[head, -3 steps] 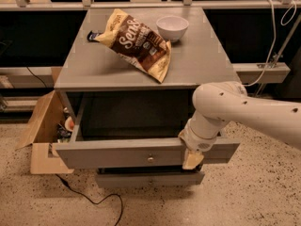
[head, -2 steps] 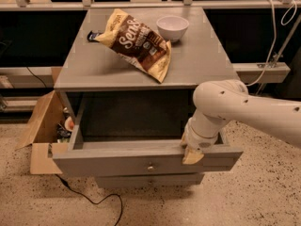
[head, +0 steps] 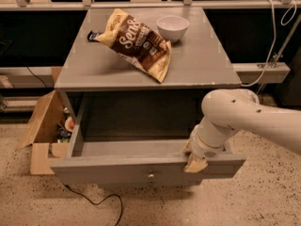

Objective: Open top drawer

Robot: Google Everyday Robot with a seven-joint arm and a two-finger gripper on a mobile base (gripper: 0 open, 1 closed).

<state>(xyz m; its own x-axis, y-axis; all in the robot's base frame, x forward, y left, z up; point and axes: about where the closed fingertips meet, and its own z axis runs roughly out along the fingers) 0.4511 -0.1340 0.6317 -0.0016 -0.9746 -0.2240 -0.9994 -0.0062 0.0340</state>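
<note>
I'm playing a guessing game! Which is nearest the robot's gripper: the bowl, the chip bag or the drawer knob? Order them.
The gripper sits on the front edge of the top drawer, right side.
1. The knob: just left, on the drawer front.
2. The chip bag: on the cabinet top.
3. The white bowl: farther back there.

top drawer (head: 113, 169): grey, wide open | gripper (head: 194, 162) at its front rim
</note>
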